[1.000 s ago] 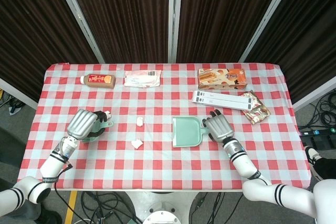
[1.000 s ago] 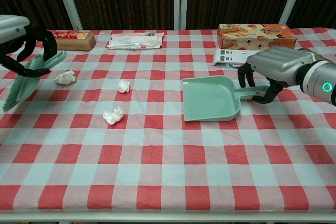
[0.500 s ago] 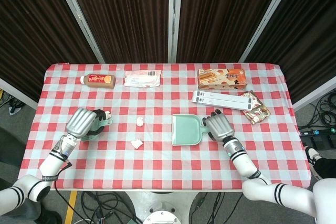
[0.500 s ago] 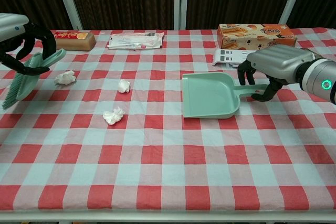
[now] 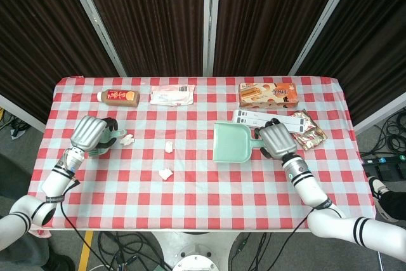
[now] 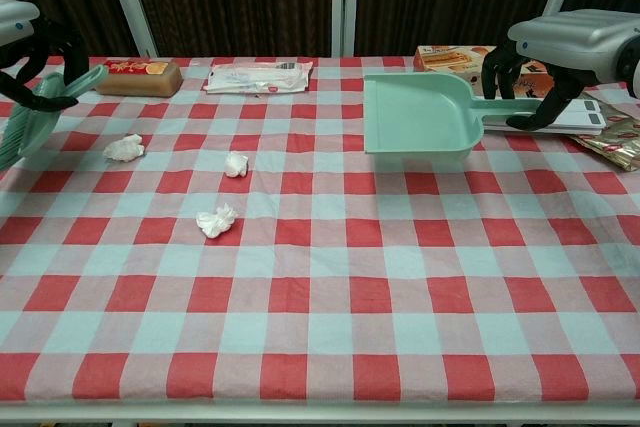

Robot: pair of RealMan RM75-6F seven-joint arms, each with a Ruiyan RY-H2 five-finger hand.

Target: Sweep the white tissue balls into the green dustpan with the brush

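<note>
A: What is seen in the head view?

B: A table under a red-and-white checked cloth is seen from above. The brush is gripped by the left hand near the left edge, with a tissue ball just beside it. 2 more balls lie toward the middle, one farther back and one nearer the front. The dustpan is held by its handle in the right hand, right of centre, its mouth turned toward the left.

A: And along the far edge?

B: A bottle lying on its side, a white packet and an orange box are set there. A white strip and a snack bag lie just behind the right hand.

A: What is shown in the chest view?

B: The left hand is closed round the brush at the far left, bristles hanging low at the frame's edge. The 3 balls and rest on the cloth, well apart from the dustpan. The pan is lifted clear of the table, its handle gripped by the right hand. The bottle, packet and box are seen behind.
</note>
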